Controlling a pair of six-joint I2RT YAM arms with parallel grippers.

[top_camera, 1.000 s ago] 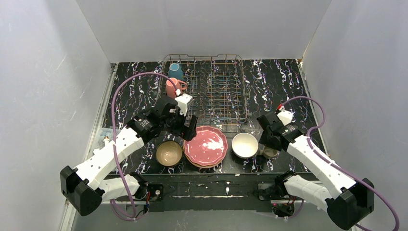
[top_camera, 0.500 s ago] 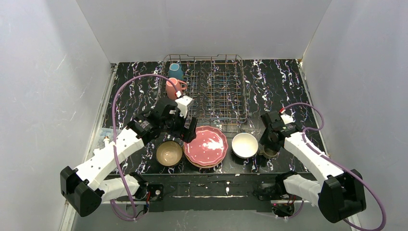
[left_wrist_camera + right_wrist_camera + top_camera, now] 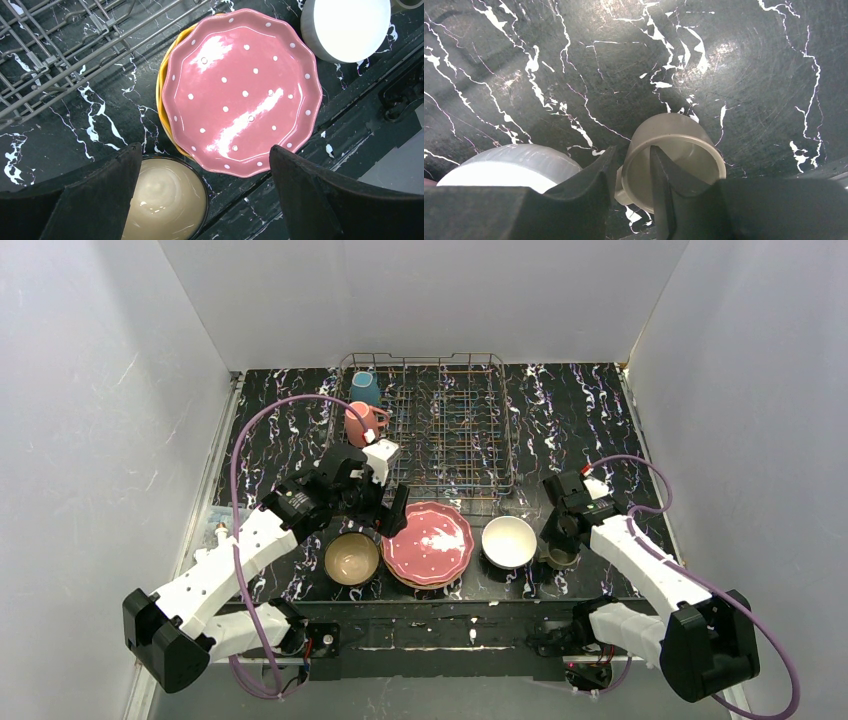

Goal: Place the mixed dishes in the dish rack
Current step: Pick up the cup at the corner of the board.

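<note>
Four lots of crockery wait along the lower part of the top view: tan bowl point(image 3: 351, 558) at left, pink plate point(image 3: 240, 90) stacked on an orange plate point(image 3: 161, 95), white bowl point(image 3: 509, 165), and, furthest right, the olive mug point(image 3: 684, 150).

Right gripper point(image 3: 634, 150) is on that mug, low in the wrist view. One finger is inside the cup and the other outside, with the wall between them. Whether they've pinched it firm, I can't tell.

My read: this is the pick. To do it well, squeeze the wall fully before lifting, then rise straight up. The white bowl sits just beside the outer finger, and a sideways drag could knock it.

Left gripper point(image 3: 205, 150) hangs spread wide above the plate and tan bowl, holding nothing. It's best kept out of the lane.

Further up the frame, the rack point(image 3: 470, 455) stands at centre, with a pink mug point(image 3: 360, 423) and a teal mug point(image 3: 365, 388) in its upper-left corner. The free tines to their right look a fair spot for this one.
</note>
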